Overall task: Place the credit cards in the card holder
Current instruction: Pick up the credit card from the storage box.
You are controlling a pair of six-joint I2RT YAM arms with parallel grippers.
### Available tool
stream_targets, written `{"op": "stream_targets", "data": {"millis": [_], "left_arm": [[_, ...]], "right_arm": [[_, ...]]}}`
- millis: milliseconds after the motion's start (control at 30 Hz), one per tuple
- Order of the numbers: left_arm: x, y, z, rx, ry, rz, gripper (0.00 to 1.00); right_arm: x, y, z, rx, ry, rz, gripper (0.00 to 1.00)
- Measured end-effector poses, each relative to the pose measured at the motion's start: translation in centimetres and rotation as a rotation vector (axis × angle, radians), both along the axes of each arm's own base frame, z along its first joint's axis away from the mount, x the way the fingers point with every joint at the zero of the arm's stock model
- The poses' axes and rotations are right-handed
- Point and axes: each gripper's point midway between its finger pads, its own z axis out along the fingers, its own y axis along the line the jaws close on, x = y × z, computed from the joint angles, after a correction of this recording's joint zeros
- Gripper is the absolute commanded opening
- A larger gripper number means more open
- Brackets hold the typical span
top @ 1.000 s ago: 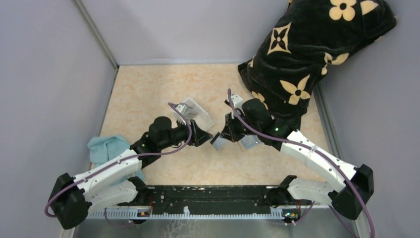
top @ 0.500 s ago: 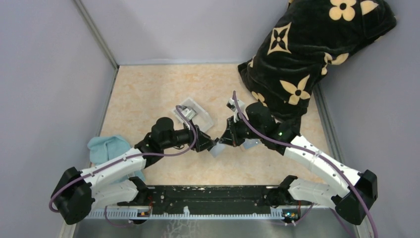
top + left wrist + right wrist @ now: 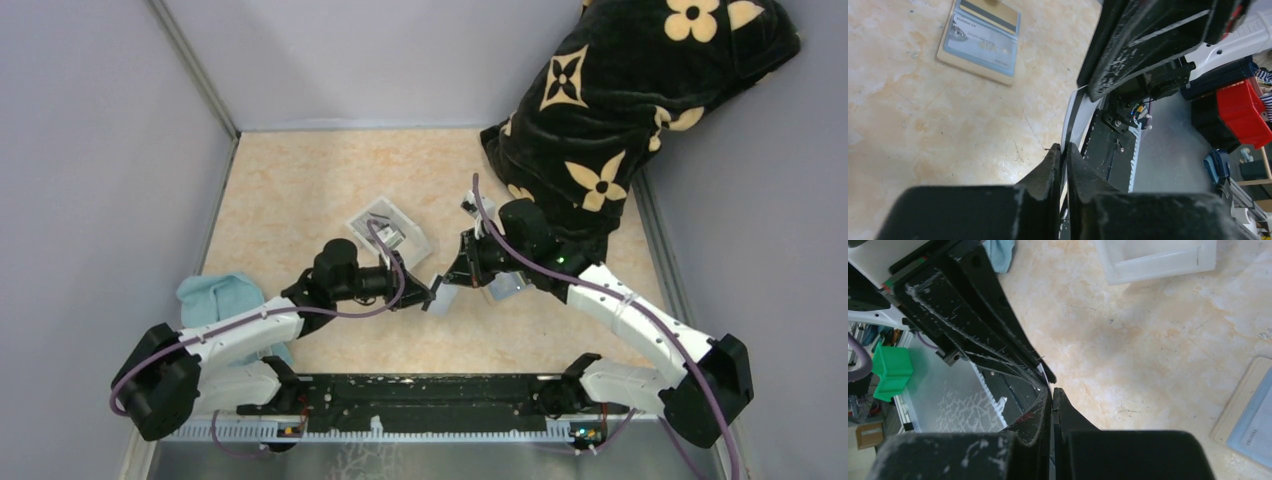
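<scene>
Left gripper [image 3: 1064, 148]: black, scuffed fingers pressed almost together, pinching a credit card [image 3: 1071, 115] edge-on. The card is thin, stiff and silvery-white, seen only as a pale, slightly bowed sliver rising from between my fingertips.

Right gripper [image 3: 1052, 392]: fingers pressed together tip to tip on the other end of the same card, of which a hairline of pale edge shows between the pads. Their black plastic is scratched and dusted white. The two grippers meet nose to nose, and each one's fingers fill much of the other's wrist view.

Card holder [image 3: 973, 66]: flat on the table [image 3: 923, 125], ahead and left of the left fingertips, well apart from them. It is a tan rectangle lying open, with a pale blue-grey printed face on top. A tan-gold card [image 3: 990, 11] with a dark stripe lies at its far end. From the right wrist its corner shows low, off to the right of the fingers. From above, the right arm covers most of it.

Table: glossy, peach-beige marbled surface with fine scratches.

Tray [image 3: 1153, 265]: clear-white plastic, rectangular with a raised rim, ahead of the right fingertips and to their right.

Cloth [image 3: 1000, 247]: light blue, soft and bunched, beyond the left gripper in the right wrist view.

Blanket [image 3: 620, 100]: black plush with cream flower shapes, heaped behind the right arm.
</scene>
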Motion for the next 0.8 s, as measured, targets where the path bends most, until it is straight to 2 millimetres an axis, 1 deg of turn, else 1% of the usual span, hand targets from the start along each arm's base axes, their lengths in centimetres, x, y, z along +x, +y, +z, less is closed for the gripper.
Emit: {"op": "stream_targets", "data": {"millis": [100,333,467,500,600,667,800], "left_arm": [[-0.2,-0.3,-0.3,-0.001,0.009,-0.022,0.0],[0.3,-0.9,-0.7,-0.019,0.035,-0.011,0.0],[0.9,-1.2,-1.1,-0.045,0.073,0.025,0.0],[1.1,-1.3,-1.2,-0.052,0.087,0.037,0.0],[1.5,-1.7,-2.1,-0.055,0.14,0.087,0.0],[2.1,-1.8,-3.3,-0.037,0.192,0.146,0.0],[3.0,-1.9,-5.3,-0.006,0.261,0.239,0.0]], "right_arm": [[0.4,-0.5,-0.8,-0.012,0.017,-0.013,0.0],[1.2,-1.1,-1.2,-0.026,0.016,-0.044,0.04],[1.7,-1.5,-1.4,-0.042,0.008,-0.073,0.2],[2.0,-1.7,-1.6,-0.054,0.0,-0.088,0.27],[3.2,-2.5,-1.8,-0.081,-0.023,-0.155,0.43],[3.8,-3.2,-1.6,-0.097,-0.045,-0.202,0.48],[5.2,-5.1,-1.2,-0.147,-0.109,-0.32,0.5]]}}
